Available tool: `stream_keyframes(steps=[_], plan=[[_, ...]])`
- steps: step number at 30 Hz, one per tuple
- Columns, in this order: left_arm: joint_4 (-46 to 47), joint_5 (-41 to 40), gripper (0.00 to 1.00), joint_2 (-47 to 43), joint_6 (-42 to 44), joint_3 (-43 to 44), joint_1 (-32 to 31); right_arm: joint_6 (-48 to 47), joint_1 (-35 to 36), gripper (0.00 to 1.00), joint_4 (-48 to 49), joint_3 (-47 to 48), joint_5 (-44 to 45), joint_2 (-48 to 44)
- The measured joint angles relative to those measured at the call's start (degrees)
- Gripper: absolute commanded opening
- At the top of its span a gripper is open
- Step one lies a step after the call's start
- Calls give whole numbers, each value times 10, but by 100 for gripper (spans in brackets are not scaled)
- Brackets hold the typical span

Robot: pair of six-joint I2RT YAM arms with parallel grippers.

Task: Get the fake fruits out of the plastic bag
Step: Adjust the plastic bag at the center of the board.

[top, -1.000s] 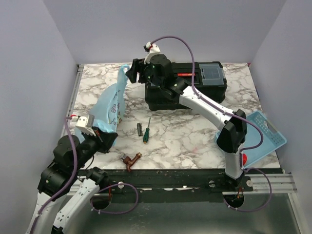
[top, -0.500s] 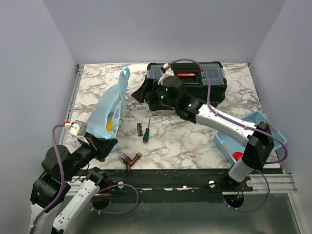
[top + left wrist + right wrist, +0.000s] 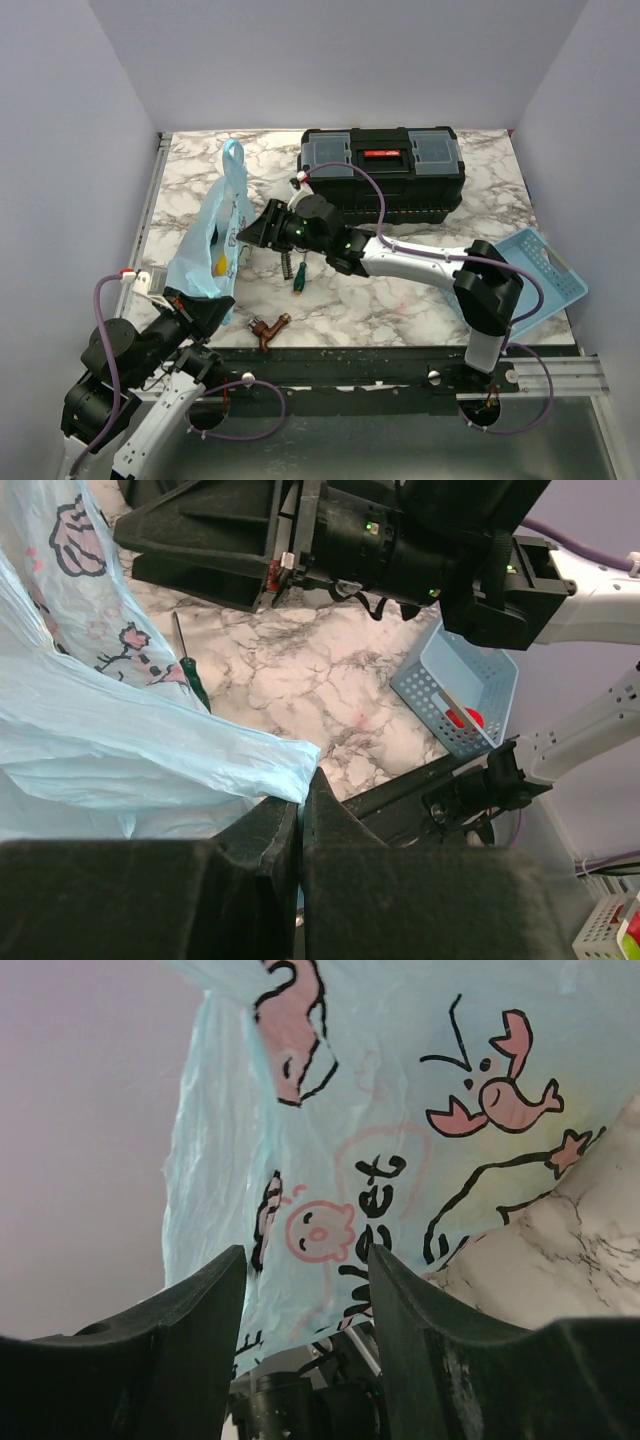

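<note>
left gripper (image 3: 210, 312), lower left: fingers pinched tight on a corner of the plastic bag (image 3: 213, 225). bag stands left of centre, yellow fruit (image 3: 219, 263) showing through it. right gripper (image 3: 248, 233), centre: fingers wide, beside the bag. risk: thin film slips from the pinch, fruit trapped inside.

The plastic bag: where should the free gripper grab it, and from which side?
Probably the right-hand rim of the plastic bag's opening, about midway along, coming from the right. It stands up as a thin free edge the open right gripper could pinch, while the left gripper clamps the near edge.
</note>
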Motion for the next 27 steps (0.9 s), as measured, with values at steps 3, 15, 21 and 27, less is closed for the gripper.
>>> stream_keyframes(steps=[3,15,21,27], plan=[[-4,0,0,0,-1,0,0,10,1,52,2,7,-3,20],[-7,15,0,4,-2,-8,-5,-1,21,64,12,33,-3,38],[-11,14,1,9,-4,-9,-5,-5,34,32,15,41,-2,44],[-32,0,58,11,-1,-2,-5,-18,37,1,14,29,29,43]])
